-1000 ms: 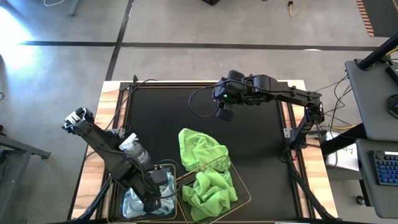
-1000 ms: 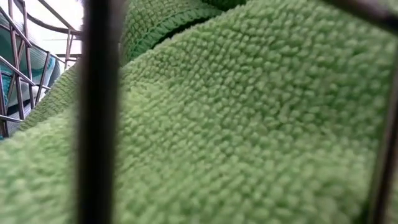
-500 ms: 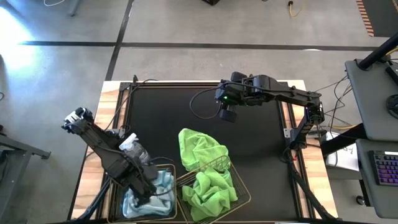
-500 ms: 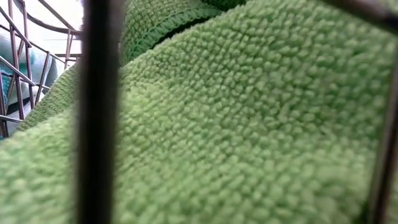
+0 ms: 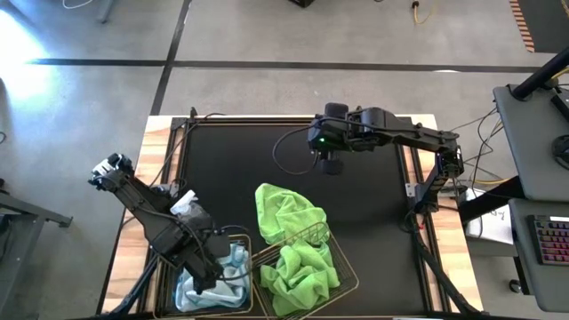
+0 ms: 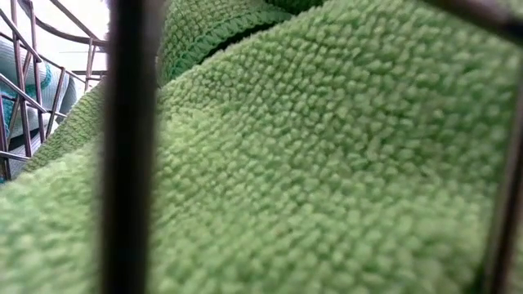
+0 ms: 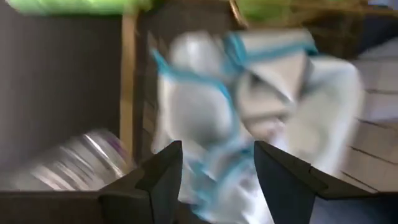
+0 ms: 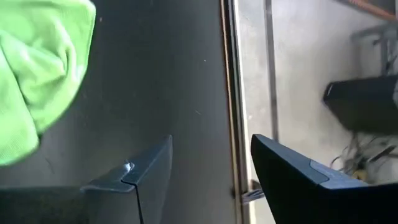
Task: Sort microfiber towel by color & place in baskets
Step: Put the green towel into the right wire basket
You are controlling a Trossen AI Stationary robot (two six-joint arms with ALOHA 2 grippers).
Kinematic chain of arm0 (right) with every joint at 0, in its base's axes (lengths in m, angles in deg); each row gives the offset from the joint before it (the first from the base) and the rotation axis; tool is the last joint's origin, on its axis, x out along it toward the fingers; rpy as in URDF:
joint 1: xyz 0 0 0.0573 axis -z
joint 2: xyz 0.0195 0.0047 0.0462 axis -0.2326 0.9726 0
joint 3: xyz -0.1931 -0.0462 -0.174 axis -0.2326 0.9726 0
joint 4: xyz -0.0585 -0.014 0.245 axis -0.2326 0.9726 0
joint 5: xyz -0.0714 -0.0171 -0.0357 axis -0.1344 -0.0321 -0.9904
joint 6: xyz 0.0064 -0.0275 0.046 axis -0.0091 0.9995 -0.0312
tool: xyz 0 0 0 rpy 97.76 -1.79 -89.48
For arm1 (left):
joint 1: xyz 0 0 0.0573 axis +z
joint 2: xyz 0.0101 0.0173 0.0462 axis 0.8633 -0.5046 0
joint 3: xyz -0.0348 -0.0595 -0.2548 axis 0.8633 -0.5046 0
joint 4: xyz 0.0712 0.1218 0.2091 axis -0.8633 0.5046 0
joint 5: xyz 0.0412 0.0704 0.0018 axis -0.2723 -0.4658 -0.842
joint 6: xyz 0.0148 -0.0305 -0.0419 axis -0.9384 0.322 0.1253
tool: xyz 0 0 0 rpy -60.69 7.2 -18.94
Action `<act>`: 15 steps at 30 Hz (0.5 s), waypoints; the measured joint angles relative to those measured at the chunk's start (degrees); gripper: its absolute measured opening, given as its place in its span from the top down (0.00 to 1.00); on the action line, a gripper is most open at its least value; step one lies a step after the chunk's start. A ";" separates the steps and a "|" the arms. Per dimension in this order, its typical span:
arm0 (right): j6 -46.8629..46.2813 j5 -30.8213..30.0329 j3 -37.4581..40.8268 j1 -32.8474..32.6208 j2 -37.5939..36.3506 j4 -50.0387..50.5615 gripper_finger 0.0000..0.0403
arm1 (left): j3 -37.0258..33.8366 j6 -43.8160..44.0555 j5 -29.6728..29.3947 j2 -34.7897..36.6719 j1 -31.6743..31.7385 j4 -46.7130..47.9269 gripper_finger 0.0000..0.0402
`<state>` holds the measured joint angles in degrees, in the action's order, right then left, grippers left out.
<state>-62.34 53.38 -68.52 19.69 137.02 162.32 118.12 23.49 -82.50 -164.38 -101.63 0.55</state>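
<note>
Several pale blue towels (image 5: 227, 274) lie heaped in the left basket (image 5: 250, 298) at the table's near edge. My left gripper (image 5: 209, 269) hovers open just above that heap; in the left wrist view its fingers (image 7: 214, 168) stand on either side of the blue towels (image 7: 249, 106). One lime green towel (image 5: 302, 267) fills the right basket (image 5: 352, 277), and it fills the low view (image 6: 327, 163) behind a basket wire (image 6: 127, 163). A second green towel (image 5: 283, 209) lies on the mat just beyond that basket's far rim. My right gripper (image 5: 331, 164) is open above the mat's far part (image 8: 211, 168).
A small clear spray bottle (image 5: 185, 204) lies on the mat's left edge beside my left arm, also seen in the left wrist view (image 7: 74, 158). The black mat (image 5: 231, 169) is bare between the green towel and my right gripper. Cables run along the table's far and right edges.
My left gripper has shifted slightly toward the table's left, and more of the pale blue towels shows there now. My right gripper has turned about and shifted slightly toward the table's right. The green towels have not moved.
</note>
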 joint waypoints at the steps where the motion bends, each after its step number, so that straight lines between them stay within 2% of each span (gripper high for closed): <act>1: 1.58 -0.02 0.18 0.02 0.00 0.00 0.47 | 0.00 -2.32 -2.86 0.00 0.00 0.02 0.55; 6: 5.49 0.20 1.76 0.02 0.00 0.01 0.47 | 0.00 -14.23 -17.60 0.55 -0.04 0.24 0.55; 8: 5.93 2.02 2.79 0.04 0.00 0.00 0.47 | 0.00 -17.77 -22.74 1.14 -0.20 0.40 0.55; 11: 5.90 6.80 4.42 0.04 0.00 -0.07 0.47 | -0.07 -21.54 -26.92 2.32 -0.22 0.57 0.55; 15: 6.68 7.19 6.53 0.03 0.00 -0.16 0.47 | -0.91 -23.78 -31.37 4.01 0.12 0.96 0.55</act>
<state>-55.66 60.57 -61.99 19.72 137.02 162.16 117.22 -0.28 -113.87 -160.37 -101.51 1.51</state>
